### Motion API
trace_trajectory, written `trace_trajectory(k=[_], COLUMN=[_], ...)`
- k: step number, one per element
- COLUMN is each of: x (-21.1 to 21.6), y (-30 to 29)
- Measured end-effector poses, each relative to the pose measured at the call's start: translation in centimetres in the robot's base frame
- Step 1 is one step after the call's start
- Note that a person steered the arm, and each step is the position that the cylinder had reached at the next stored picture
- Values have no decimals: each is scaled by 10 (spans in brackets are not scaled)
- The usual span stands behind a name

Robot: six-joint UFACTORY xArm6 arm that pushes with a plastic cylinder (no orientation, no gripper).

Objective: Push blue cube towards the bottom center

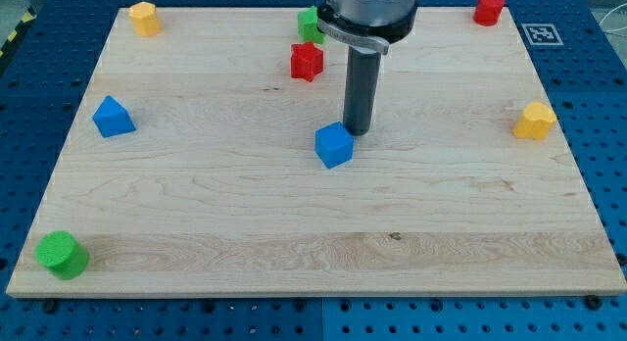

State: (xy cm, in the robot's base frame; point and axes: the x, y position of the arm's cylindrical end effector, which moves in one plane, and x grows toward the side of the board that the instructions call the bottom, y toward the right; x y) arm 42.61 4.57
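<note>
A blue cube [334,145] sits near the middle of the wooden board [294,233]. My tip [358,133] rests on the board just to the upper right of the blue cube, touching or almost touching its top right corner. The dark rod rises from there to the arm's grey housing at the view's top.
A red star-shaped block [307,61] and a green block [311,25] lie at the top centre. A blue triangular block [114,117] is at the left. A green cylinder [62,254] is bottom left. Yellow blocks sit top left [145,19] and right [535,121]. A red cylinder [489,8] is top right.
</note>
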Motion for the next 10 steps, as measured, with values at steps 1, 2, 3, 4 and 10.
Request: trace_trajectory(k=[1, 2, 3, 4, 10], x=[4, 7, 7, 20, 70], y=[-4, -24, -38, -41, -76])
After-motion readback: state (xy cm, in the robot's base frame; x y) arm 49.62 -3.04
